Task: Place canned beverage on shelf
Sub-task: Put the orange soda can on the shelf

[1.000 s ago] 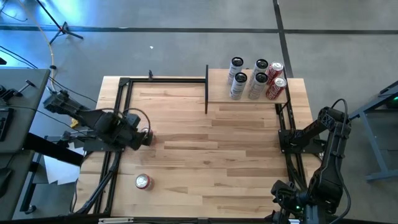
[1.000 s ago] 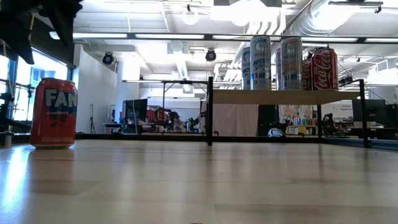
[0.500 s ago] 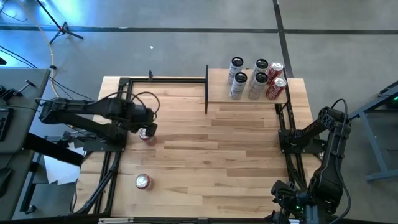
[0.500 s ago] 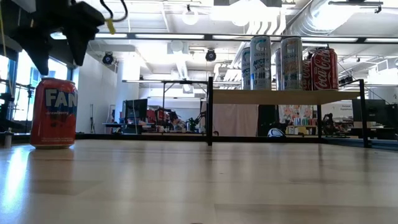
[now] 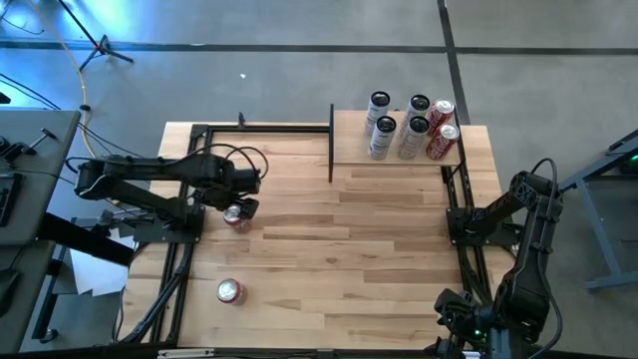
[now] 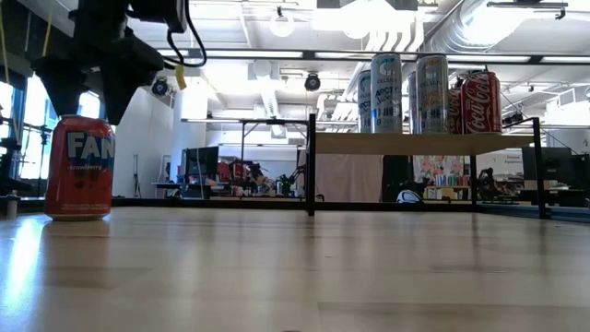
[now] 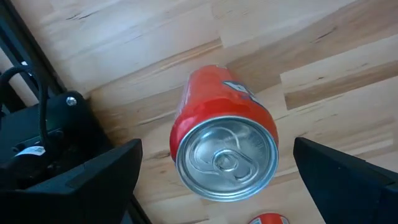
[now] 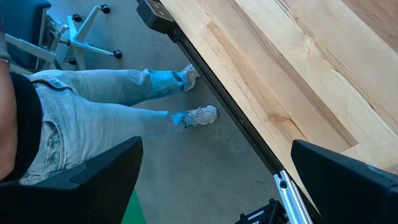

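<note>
Nearest me, a spare red can [image 5: 229, 290] stands alone on the surface [image 5: 329, 259]. Past it, my left claw [image 5: 242, 195] hangs spread wide directly over the target red can [image 5: 235, 214], top-down, nothing gripped. Right claw [image 8: 211, 186] parked off the near right edge, also spread, idle. Far right corner: shelf [image 5: 397, 140] already crowded with six cans [image 5: 411, 127]. Risks: off-centre descent tips the can; placing could knock neighbours over.

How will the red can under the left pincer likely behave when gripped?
The red can stands upright with its tab unopened, so probably full and fairly heavy. Its smooth round wall may slip. If knocked over, it would likely roll.
</note>
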Robot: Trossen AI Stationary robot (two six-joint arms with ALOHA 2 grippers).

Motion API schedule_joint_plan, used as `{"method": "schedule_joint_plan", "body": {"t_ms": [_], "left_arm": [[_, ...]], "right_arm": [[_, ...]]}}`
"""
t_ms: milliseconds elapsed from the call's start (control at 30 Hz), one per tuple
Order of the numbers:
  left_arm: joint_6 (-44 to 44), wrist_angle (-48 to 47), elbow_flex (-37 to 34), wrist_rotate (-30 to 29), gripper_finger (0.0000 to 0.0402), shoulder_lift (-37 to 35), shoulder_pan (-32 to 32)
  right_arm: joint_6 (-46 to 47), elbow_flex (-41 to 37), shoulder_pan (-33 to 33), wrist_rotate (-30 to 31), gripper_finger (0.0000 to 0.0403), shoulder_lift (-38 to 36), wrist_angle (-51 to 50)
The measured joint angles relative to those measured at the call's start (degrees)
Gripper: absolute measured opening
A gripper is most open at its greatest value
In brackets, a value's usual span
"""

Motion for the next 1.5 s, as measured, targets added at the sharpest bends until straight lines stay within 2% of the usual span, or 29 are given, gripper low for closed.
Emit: {"method": "schedule_joint_plan", "body": {"t_ms": [133, 300, 533, 800, 1100, 1300, 1500], "left_arm": [[0.1, 1.4, -1.6, 0.0, 0.0395, 0.2, 0.2], [-1.4, 6.6, -6.2, 3.1, 0.0395, -1.9, 0.2], [-2.2, 7.5, -7.5, 0.7, 0.0390, -3.4, -0.1], [0.6, 8.8, -7.5, -1.6, 0.0320, -3.4, 0.6], [2.1, 12.3, -8.7, 2.8, 0.0252, -3.6, 1.2], [2.7, 11.8, -7.3, 7.4, 0.0227, -3.4, 1.1], [4.4, 7.0, -1.6, 7.8, 0.0226, -3.1, 1.0]], "right_arm": [[0.0, 0.0, 0.0, 0.0, 0.0399, 0.0, 0.0], [0.0, 0.0, 0.0, 0.0, 0.0399, 0.0, 0.0], [0.0, 0.0, 0.0, 0.0, 0.0399, 0.0, 0.0], [0.0, 0.0, 0.0, 0.0, 0.0399, 0.0, 0.0], [0.0, 0.0, 0.0, 0.0, 0.0399, 0.0, 0.0], [0.0, 0.0, 0.0, 0.0, 0.0399, 0.0, 0.0], [0.0, 0.0, 0.0, 0.0, 0.0399, 0.0, 0.0]]}}
